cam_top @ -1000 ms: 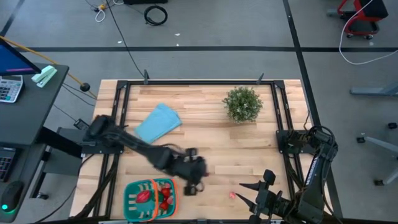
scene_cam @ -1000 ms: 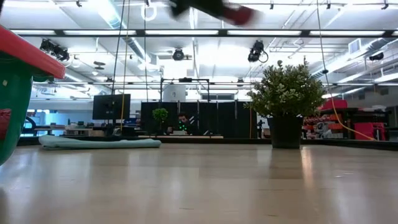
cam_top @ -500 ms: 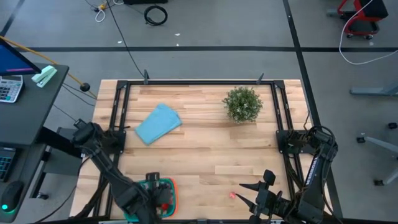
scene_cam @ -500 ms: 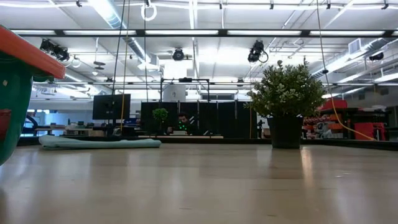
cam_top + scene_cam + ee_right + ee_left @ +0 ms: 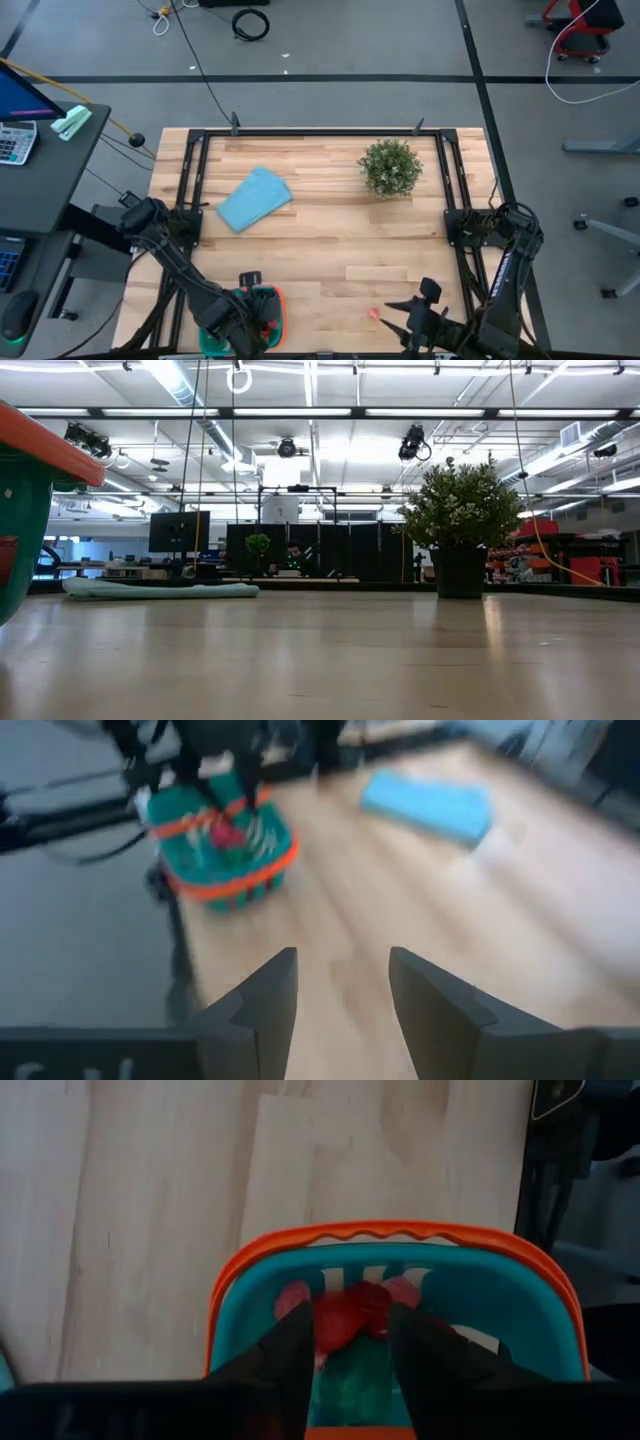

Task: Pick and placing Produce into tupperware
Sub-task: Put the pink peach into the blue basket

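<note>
My left gripper [image 5: 345, 1342], fingers spread and empty, hovers over the teal slotted plastic tupperware [image 5: 270, 312] at 7 o'clock, now holding several red toy produce pieces [image 5: 345, 1312]; one pink piece [image 5: 373, 313] remains at 5 o'clock beside my open right gripper [image 5: 340, 985].

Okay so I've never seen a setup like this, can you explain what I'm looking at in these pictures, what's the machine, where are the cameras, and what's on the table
It is a robot with two dark arms at a wooden table. One picture looks straight down, one looks level across the tabletop, and two come from cameras on the arms' wrists. The left tool hangs open over a teal container with an orange rim, which already holds red toy produce. The right tool is open and empty near the table's front edge. One small pink piece lies loose on the wood close to it. Farther back sit a folded blue cloth and a potted plant. Nothing is being held.
</note>
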`<move>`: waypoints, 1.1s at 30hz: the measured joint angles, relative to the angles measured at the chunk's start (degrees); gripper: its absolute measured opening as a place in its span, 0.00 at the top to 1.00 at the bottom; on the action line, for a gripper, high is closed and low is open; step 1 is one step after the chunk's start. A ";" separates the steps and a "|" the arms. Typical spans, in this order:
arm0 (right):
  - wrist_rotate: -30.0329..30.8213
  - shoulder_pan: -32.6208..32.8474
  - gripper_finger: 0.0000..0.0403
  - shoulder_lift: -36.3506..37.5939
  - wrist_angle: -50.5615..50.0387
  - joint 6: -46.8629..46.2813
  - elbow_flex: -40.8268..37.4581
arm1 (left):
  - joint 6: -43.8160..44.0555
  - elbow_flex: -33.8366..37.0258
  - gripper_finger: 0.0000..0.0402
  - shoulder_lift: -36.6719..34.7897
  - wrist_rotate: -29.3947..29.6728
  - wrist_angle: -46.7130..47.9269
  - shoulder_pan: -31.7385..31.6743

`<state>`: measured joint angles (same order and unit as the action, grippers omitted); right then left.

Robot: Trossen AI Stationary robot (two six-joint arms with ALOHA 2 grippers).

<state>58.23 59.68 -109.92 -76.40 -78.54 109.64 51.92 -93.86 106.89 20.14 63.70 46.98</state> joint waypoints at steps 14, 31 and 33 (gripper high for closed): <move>-8.04 -1.23 0.61 -0.03 36.77 -7.44 -32.50 | -0.13 0.00 0.68 0.00 -0.02 0.03 -1.48; -12.26 -1.94 0.63 -0.03 59.80 -3.14 -48.88 | -0.24 0.00 0.73 0.00 0.02 0.16 -2.57; -12.97 -2.37 0.62 -0.03 59.79 0.73 -48.89 | -0.24 0.00 0.73 0.00 0.02 0.16 -2.70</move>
<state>45.26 57.31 -109.95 -16.62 -77.80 60.75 51.68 -93.86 106.89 20.16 63.86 44.29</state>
